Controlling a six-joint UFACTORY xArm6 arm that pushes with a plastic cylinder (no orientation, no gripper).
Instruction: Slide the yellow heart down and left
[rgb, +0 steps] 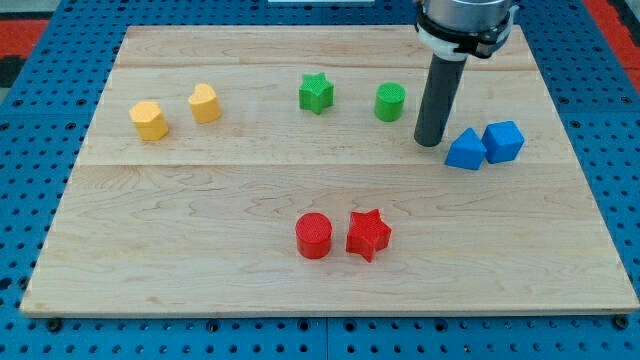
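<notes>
The yellow heart (205, 102) lies at the board's upper left, with a yellow hexagon-like block (149, 120) just to its lower left. My tip (429, 142) rests on the board at the upper right, far to the right of the yellow heart. It stands between the green cylinder (390, 102) on its upper left and the blue triangular block (465, 150) on its right. It touches neither.
A green star (316, 93) sits left of the green cylinder. A blue cube (503, 141) touches the blue triangular block's right side. A red cylinder (313, 236) and a red star (368, 235) sit side by side at the lower middle. The wooden board (120, 290) lies on a blue pegboard.
</notes>
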